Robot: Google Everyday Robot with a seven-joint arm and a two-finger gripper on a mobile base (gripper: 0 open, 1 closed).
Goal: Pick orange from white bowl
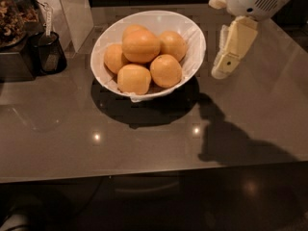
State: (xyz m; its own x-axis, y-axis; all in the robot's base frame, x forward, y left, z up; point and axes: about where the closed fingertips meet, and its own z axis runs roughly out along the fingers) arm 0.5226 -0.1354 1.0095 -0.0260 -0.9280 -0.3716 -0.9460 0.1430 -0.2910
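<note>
At the left edge a small dark cup point(48, 54) stands on the glossy grey-brown table point(67, 134). Right of it sits the white bowl point(195, 57), wide, deep and faintly ribbed inside, heaped with round, smooth-peeled fruit. The orange point(140, 45) lies on top of the pile, towards the rear. The cream, blocky pincer point(224, 69) hangs just beside the bowl's right rim, clear of the orange; it is parted fully.

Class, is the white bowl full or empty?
Full: the white bowl holds heaped oranges, the largest orange on top. The gripper hangs beside the bowl, outside it.
</note>
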